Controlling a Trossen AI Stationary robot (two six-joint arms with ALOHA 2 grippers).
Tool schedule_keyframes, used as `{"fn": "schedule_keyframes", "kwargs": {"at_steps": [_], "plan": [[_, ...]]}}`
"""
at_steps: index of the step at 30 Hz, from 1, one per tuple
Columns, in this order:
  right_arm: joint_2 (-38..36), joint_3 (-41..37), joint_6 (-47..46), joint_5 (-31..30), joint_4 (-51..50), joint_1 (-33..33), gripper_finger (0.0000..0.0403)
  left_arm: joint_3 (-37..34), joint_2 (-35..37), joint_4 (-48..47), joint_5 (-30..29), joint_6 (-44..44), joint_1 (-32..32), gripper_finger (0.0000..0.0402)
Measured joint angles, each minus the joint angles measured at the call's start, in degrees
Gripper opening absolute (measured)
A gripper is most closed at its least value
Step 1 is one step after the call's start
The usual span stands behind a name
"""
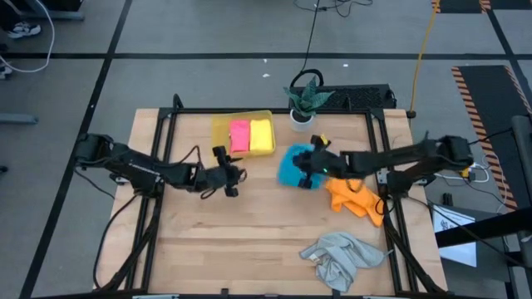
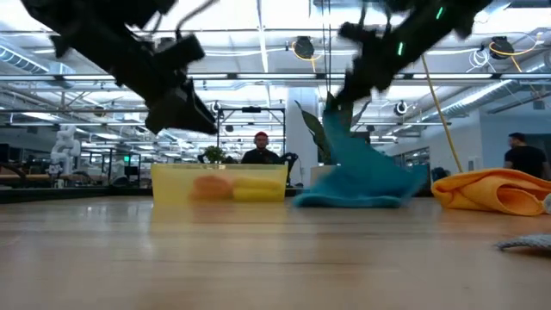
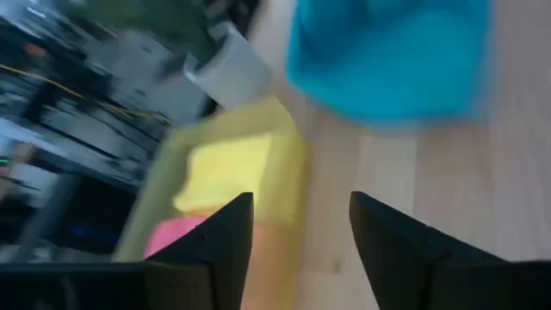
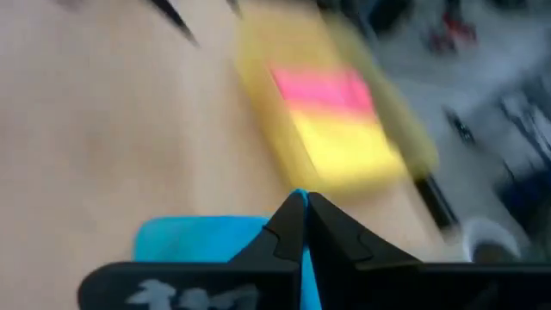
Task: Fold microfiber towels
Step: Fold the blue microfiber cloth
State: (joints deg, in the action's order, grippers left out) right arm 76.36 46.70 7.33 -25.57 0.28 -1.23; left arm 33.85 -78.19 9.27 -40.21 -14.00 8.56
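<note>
My right gripper (image 1: 309,172) is shut on the bright blue towel (image 1: 291,164), which lies right of the table's middle. In the low view the blue towel (image 2: 353,176) rises to a peak under the gripper. My left gripper (image 1: 236,178) hovers open left of it, touching nothing; its wrist view shows the blue towel (image 3: 387,60) ahead. The folded pink towel (image 1: 239,135) and yellow towel (image 1: 261,134) lie in the yellow tray (image 1: 219,126). The orange towel (image 1: 353,196) and the grey towel (image 1: 341,257) lie crumpled on the table. My right gripper pinches a raised bit of the blue towel's edge (image 4: 298,200) between its two fingers; one layer or several, I cannot tell. The fingers slant down from the table's right side. The towel hangs below them like a tent, its lower part (image 2: 344,198) spread on the table.
A potted plant (image 1: 302,101) stands at the far edge behind the blue towel. The black frame rails (image 1: 166,149) run along the table's left and right sides. Bare wood (image 1: 241,241) lies toward the near edge. People show in the room beyond the table.
</note>
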Motion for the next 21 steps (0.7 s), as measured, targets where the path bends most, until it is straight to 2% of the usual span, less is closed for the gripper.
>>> {"fn": "schedule_keyframes", "kwargs": {"at_steps": [3, 7, 12, 16, 21], "plan": [[-2.99, 2.22, 1.34, 0.12, 3.42, -6.36, 0.0002, 0.0, 0.0, 4.11, -9.35, -0.51, 7.07, 0.0178], [-5.45, 3.19, 4.73, 0.17, 11.08, -12.14, 0.0002, 0.0, 0.0, 14.47, -18.32, -9.34, 15.71, 0.0158], [-5.75, 3.19, 5.95, 0.14, 16.43, -15.05, 0.0002, 0.02, 0.02, 22.28, -19.26, -14.72, 22.32, 0.0146], [-4.9, 2.1, 3.07, 0.13, 11.97, -16.01, 0.0002, 0.02, 0.0, 21.82, -19.28, -15.66, 24.91, 0.0145], [-4.83, -3.42, 0.69, -0.1, 8.78, -17.87, 0.0002, 0.02, 0.0, 18.6, -17.81, -12.98, 25.7, 0.0145]]}}
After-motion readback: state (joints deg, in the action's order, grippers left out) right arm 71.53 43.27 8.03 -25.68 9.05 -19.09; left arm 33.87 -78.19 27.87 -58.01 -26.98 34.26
